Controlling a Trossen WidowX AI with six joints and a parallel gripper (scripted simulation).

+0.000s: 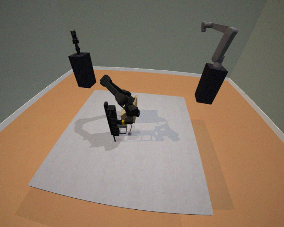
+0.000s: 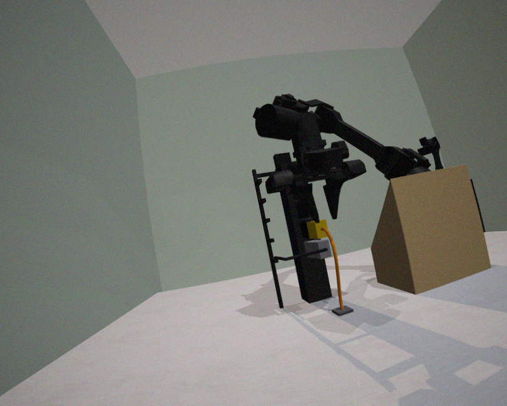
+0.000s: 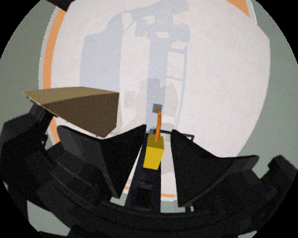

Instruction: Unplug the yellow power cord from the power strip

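A: What does the top view show?

B: The black arm (image 1: 117,94) bends down over the grey mat (image 1: 137,170) to the power strip (image 1: 112,121), which stands upright. The yellow plug (image 1: 123,121) is a small spot just at the strip's right face, and the gripper (image 1: 129,120) is close beside it. At this size it cannot be told whether they touch.

A: And the exterior view?

B: The strip (image 2: 308,262) leans a little. The yellow plug (image 2: 315,229) sits against its face, above a grey plug (image 2: 315,250). Whether the pins are in the socket cannot be told. The orange-yellow cord (image 2: 334,270) curves from the plug down to a small plate (image 2: 342,310) on the mat. The gripper (image 2: 331,209) hangs just above the plug, one dark finger pointing down, its tip near the plug's upper corner. A tan wedge block (image 2: 433,227) stands to the right.

A: The wrist view?

B: The two dark fingers stand apart, and the plug (image 3: 154,155) appears in the gap between them, with light showing at both its sides. The gripper (image 3: 158,131) is released and grasps nothing. The cord (image 3: 158,121) runs away from the plug.
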